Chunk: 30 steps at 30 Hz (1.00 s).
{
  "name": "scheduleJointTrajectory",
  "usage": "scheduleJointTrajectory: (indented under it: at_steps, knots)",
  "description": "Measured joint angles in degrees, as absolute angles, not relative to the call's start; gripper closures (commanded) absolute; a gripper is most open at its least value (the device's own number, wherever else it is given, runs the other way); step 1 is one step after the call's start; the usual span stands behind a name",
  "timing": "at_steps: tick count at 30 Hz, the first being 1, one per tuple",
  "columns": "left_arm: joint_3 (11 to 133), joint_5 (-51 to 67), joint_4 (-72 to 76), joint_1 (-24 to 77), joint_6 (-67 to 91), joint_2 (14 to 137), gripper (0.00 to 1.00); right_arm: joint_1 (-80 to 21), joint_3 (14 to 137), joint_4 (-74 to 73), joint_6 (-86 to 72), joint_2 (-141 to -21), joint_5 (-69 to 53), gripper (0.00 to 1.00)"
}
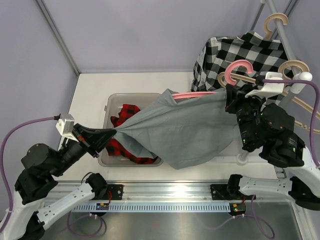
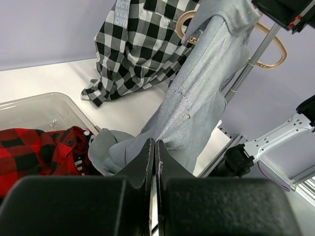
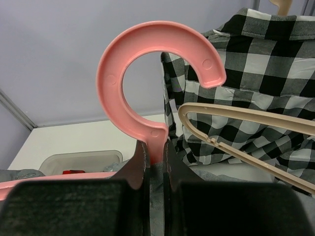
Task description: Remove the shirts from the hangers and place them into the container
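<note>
From above, the left gripper [image 1: 113, 133] pinches the grey shirt [image 1: 190, 127] over the container [image 1: 108, 107], where the red plaid shirt [image 1: 131, 111] lies. Left wrist: its fingers press together on grey cloth. Right wrist: the right gripper [image 3: 155, 157] clamps the pink hanger [image 3: 109, 73] at its neck, and the checked shirt [image 3: 256, 59] hangs behind.

The left arm [image 1: 52, 159] is folded high, wrist pointing rightward, the left gripper [image 1: 111, 133] pinched flat on a fold of the grey shirt [image 1: 190, 125]. The right arm [image 1: 272, 137] is folded high, wrist pointing away, the right gripper [image 1: 231, 94] clamped on the pink hanger [image 1: 240, 70] just below its hook
</note>
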<state>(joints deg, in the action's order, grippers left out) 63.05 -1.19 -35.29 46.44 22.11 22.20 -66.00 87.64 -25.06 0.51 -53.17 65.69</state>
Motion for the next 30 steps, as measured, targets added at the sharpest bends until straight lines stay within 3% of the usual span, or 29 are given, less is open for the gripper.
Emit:
scheduleJointTrajectory:
  at_steps: [8, 21, 30]
  knots:
    - [58.4, 1.5, -31.8, 46.5, 22.8, 22.8, 1.0, -65.7, 92.6, -33.2, -7.0, -52.5, 61.3, 1.0]
    - [41.3, 17.1, -6.9, 46.6, 30.9, 32.8, 1.0, -64.4, 98.8, -38.7, -15.0, -60.3, 52.2, 1.0]
    - [40.7, 19.7, 1.7, 50.8, 33.6, 34.4, 1.0, -64.4, 99.4, -37.5, -15.8, -62.6, 51.3, 1.0]
